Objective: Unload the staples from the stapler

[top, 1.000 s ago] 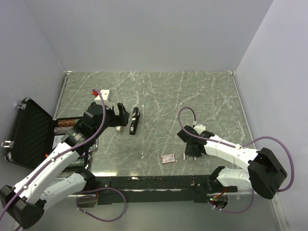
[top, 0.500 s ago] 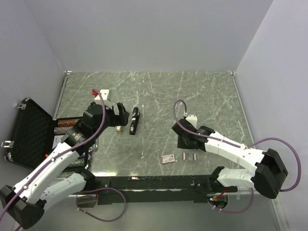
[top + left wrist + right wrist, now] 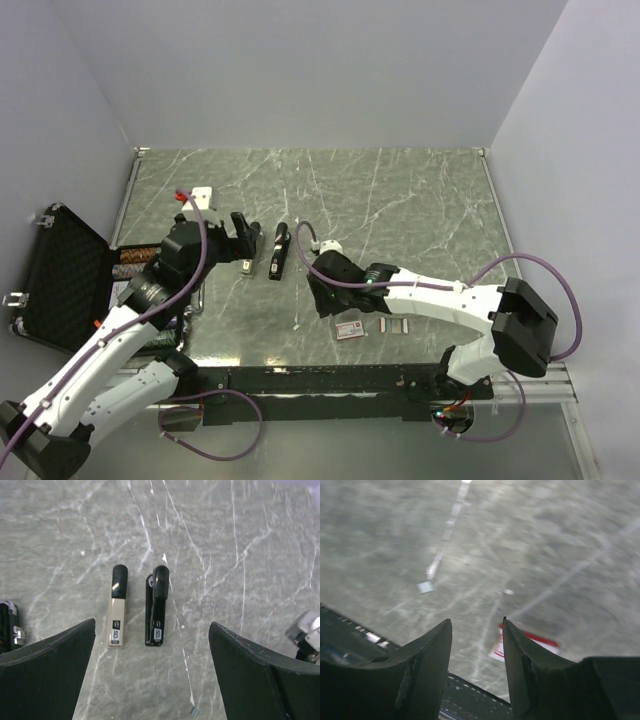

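A black stapler [image 3: 279,254] lies shut on the marble table, with a beige stapler [image 3: 246,267] beside it on its left. Both show in the left wrist view, black [image 3: 157,607] and beige [image 3: 117,612]. My left gripper [image 3: 247,238] hovers over them, open and empty [image 3: 151,624]. Two short silvery staple strips [image 3: 386,325] lie near the front edge, right of a red-and-white box [image 3: 350,330]. One small staple piece [image 3: 298,325] lies apart and also shows in the wrist views [image 3: 194,711] [image 3: 425,586]. My right gripper [image 3: 322,296] is open and empty above the table [image 3: 476,621], left of the box [image 3: 532,641].
An open black case [image 3: 60,275] lies off the table's left side. A black rail [image 3: 320,380] runs along the front edge. The right arm [image 3: 440,300] stretches across the front right of the table.
My right gripper has swung left from the front right to the table's middle, leaving the staple strips uncovered beside the box. My left gripper shifted slightly.
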Available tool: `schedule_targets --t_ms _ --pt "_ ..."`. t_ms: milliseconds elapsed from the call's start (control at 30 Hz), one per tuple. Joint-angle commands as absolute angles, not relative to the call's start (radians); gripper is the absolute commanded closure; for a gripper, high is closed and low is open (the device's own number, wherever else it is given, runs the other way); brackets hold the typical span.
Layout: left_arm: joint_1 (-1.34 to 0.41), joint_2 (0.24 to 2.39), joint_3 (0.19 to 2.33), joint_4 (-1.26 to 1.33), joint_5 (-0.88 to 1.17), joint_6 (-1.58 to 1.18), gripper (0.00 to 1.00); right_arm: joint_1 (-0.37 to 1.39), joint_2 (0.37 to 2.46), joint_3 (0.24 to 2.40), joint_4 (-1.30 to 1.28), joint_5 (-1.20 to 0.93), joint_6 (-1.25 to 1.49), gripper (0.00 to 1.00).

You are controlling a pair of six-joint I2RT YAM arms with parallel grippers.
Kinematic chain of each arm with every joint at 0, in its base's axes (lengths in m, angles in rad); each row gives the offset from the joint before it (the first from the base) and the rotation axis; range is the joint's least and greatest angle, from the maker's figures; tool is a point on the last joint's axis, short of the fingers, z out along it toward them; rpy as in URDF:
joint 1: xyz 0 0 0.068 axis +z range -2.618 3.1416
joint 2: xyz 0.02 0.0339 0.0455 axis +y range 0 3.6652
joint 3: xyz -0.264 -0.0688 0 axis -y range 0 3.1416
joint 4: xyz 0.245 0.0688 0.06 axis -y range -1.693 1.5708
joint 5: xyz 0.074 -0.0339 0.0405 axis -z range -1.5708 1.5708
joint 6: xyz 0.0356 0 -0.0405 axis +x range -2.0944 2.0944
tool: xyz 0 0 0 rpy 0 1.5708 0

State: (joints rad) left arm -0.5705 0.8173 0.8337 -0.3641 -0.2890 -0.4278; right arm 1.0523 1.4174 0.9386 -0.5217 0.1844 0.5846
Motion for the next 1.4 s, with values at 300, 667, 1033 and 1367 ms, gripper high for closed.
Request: schedule_targets --t_ms 300,667,1033,1367 --pt "-0.555 0.733 0.815 -0.316 -0.393 -0.423 0.01 1.135 1.572 1.011 -0.351 -0.061 0.393 0.47" --pt "-0.538 0.732 0.811 -0.308 -0.382 -0.428 0.01 1.167 1.655 1.042 -0.325 -0.002 0.428 0.46" --pt "-0.535 0.730 0.811 -0.307 -0.377 -0.428 0.01 1.186 1.721 1.084 -0.328 0.051 0.446 0.46" --pt "-0.534 0.730 0.810 -0.305 -0.371 -0.428 0.01 1.203 1.753 1.091 -0.321 0.071 0.457 0.48"
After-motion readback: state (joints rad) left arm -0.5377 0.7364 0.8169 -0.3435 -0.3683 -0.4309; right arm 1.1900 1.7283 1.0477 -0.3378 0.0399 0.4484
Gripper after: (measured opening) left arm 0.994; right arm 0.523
